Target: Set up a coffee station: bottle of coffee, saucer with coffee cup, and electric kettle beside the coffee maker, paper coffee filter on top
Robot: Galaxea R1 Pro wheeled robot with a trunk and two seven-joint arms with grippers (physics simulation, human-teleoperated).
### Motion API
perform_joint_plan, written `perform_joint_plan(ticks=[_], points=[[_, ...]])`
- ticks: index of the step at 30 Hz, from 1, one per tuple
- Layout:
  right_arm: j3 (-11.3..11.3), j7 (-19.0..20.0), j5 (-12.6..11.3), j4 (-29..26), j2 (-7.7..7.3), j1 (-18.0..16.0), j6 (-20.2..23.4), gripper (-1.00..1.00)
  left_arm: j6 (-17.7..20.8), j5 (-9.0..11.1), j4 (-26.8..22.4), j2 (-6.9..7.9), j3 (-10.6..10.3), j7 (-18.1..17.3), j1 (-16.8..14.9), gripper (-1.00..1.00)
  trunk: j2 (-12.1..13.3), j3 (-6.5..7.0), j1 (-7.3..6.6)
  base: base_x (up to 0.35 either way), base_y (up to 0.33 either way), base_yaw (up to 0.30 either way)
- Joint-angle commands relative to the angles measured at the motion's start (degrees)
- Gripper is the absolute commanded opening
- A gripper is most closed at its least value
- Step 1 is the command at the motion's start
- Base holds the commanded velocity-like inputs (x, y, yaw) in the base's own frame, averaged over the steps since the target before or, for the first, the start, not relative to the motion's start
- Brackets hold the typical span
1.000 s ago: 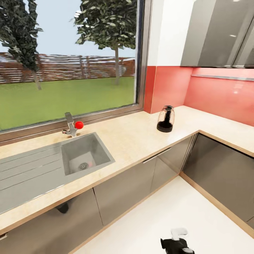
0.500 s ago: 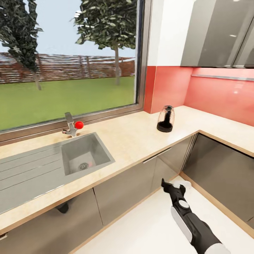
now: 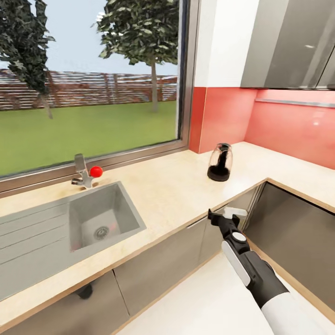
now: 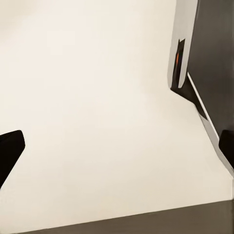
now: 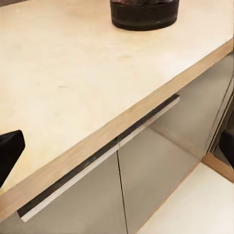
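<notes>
Right claw [image 3: 222, 213] risen to countertop [image 3: 177, 190] edge near coffee maker [image 3: 219, 162], spread wide, empty.

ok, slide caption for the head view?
Right gripper raised at countertop edge, short of the coffee maker.

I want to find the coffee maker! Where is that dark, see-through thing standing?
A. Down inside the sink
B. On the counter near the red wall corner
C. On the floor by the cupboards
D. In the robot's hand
B: in the head view the coffee maker stands upright on the countertop near the red backsplash corner, away from the sink and beyond the right gripper.
</notes>
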Motion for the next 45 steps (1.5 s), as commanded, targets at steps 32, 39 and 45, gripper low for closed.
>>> perform_joint_plan(ticks=[32, 39, 45], points=[[0.19, -0.47, -1.11, -2.66, 2.09, 0.01, 1.72, 1.0, -0.48, -0.52, 0.22, -0.14, 0.65, 0.19, 1.42, 1.0, -0.04, -0.06, 0.05, 0.123, -0.148, 0.0], [0.19, -0.47, -1.04, -2.64, 1.9, 0.01, 1.73, 1.0, -0.42, -0.48, 0.22, -0.11, 0.89, 0.21, 1.42, 1.0, -0.04, -0.06, 0.05, 0.062, -0.315, 0.0], [0.19, -0.47, -1.01, -2.64, 1.88, 0.01, 1.73, 1.0, -0.4, -0.5, 0.22, -0.14, 0.9, 0.23, 1.42, 1.0, -0.04, -0.06, 0.05, 0.088, -0.315, 0.0]])
